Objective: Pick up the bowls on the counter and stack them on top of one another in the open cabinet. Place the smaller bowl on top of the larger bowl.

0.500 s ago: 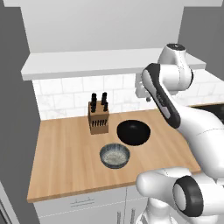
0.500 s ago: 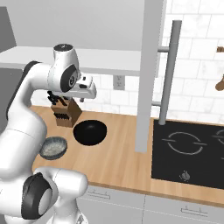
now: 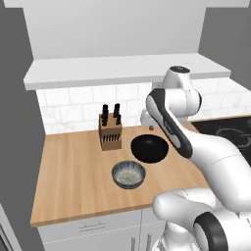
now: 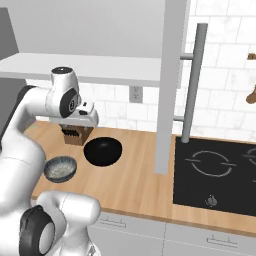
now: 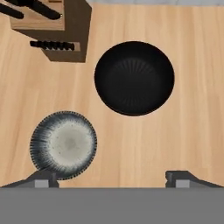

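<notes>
Open gripper (image 5: 112, 178) hung above two bowls on the wood-plank counter (image 5: 192, 122), holding nothing.

From the hand, the glossy black larger bowl (image 5: 134, 78) lay straight ahead; the smaller bowl (image 5: 63, 145), grey-rimmed with a pale speckled inside, sat near the left fingertip, which seemed to overlap its edge. Both were round and apart from each other. A wooden knife block (image 5: 52, 26) beyond was cut off by the frame. Both fingertips stood wide apart, plainly visible.
</notes>
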Available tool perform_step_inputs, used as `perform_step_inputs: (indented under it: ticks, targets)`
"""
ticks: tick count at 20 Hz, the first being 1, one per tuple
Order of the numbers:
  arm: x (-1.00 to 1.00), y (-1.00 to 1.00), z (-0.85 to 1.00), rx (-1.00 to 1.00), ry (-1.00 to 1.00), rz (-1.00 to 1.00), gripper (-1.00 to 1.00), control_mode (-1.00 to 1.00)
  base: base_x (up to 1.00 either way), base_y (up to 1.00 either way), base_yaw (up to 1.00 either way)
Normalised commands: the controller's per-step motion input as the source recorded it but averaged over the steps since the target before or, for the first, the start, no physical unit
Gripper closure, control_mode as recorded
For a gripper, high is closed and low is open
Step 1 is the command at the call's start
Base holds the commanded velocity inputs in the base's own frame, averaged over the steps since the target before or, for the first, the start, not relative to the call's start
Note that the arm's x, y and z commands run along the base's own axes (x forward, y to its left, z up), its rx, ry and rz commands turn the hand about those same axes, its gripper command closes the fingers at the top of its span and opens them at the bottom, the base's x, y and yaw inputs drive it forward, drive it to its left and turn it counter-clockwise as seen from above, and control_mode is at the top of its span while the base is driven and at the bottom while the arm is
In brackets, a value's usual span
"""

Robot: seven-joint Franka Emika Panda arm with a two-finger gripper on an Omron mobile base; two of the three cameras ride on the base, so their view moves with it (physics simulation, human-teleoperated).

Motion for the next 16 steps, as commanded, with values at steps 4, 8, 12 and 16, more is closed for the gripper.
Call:
perform_step_inputs:
  ticks: [4,8,12,16]
  targets:
    - [-0.01,0.48,-1.0,0.0,0.09,0.0,-1.0,-1.0,0.0,0.0,0.0]
    - [0.03,0.38,-1.0,0.0,0.08,0.0,-1.0,-1.0,0.0,0.0,0.0]
    - [0.01,0.27,-0.96,0.0,0.1,0.0,-1.0,-1.0,0.0,0.0,0.0]
    - [0.0,0.09,-0.33,0.02,0.13,0.0,-1.0,-1.0,0.0,0.0,0.0]
